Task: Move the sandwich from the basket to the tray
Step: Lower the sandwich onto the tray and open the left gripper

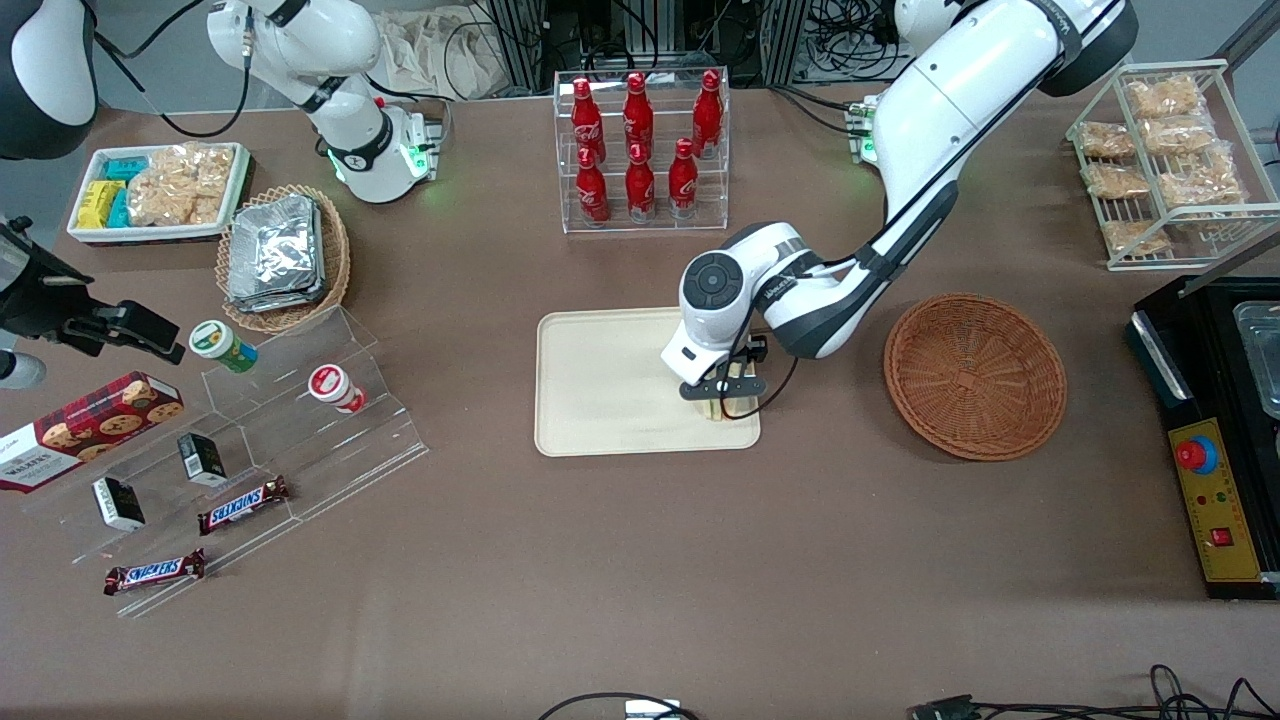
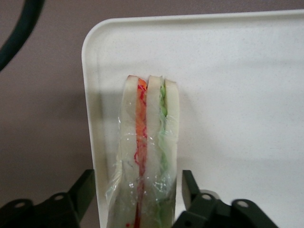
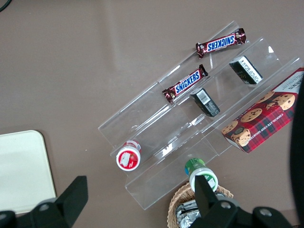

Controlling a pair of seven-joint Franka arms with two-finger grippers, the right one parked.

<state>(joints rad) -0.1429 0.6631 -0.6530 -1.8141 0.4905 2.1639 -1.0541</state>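
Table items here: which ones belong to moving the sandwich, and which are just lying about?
Job: clear-wrapped triangular sandwich standing on the cream rectangular plastic tray; open tool straddling it; empty round reddish-brown wicker basket.

Lying about: red bottles, foil packets, Snickers bars, cookie box.

Red bottles [image 1: 640, 150] in clear rack [image 1: 642, 215].

Between my black fingers [image 2: 83, 190] I see the sandwich [image 2: 148, 156]: pale bread, red and green layers, on the cream tray [image 2: 237, 95].
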